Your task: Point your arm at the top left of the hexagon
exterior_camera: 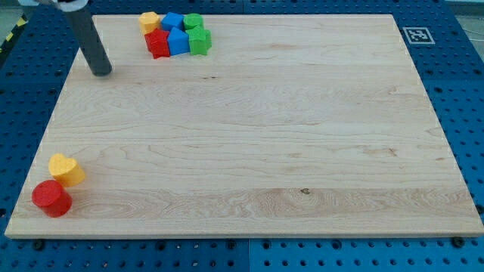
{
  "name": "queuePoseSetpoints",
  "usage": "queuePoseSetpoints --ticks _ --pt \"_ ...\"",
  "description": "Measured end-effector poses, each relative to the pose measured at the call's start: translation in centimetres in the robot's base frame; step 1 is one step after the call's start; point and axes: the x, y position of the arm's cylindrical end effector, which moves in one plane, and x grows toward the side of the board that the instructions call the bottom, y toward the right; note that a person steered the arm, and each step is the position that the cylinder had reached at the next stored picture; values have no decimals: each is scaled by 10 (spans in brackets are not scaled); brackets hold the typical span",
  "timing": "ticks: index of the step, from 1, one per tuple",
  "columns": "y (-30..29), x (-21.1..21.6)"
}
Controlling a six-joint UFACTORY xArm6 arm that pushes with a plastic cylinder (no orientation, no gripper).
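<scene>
**Desk:** Where is your end of the arm right now?

**Me:** My tip (100, 72) is down on the wooden board (257, 136), near the view's top left corner. There's no pincer on this rig, only a straight dark rod, so nothing opens, closes or grips, and it touches no block.

**Desk:** What's closest to it?

**Me:** A tight cluster to the view's right of my tip, along the top edge of the board, clearly apart from it. Back row, from the view's left: a yellow block (148, 20), a blue block (173, 20), a green block (193, 21). Front row: a red block (157, 43), a blue block (178, 41) that looks like a triangle, and a green block (200, 41). They sit touching one another.

**Desk:** And the hexagon?

**Me:** It's the yellow block, at the back left of that cluster.

**Desk:** Anything else?

**Me:** Well apart, at the view's bottom left corner, a yellow heart-like block (66, 169) touches a red round block (51, 198) just below it. A black-and-white marker (417, 35) sits at the board's top right corner, on the blue pegboard table (465, 91).
</scene>
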Motion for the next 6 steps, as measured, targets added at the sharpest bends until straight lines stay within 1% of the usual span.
queuePoseSetpoints --ticks 1,5,6 --pt "-7 -33" --pt "2 -129" --pt "27 -134"
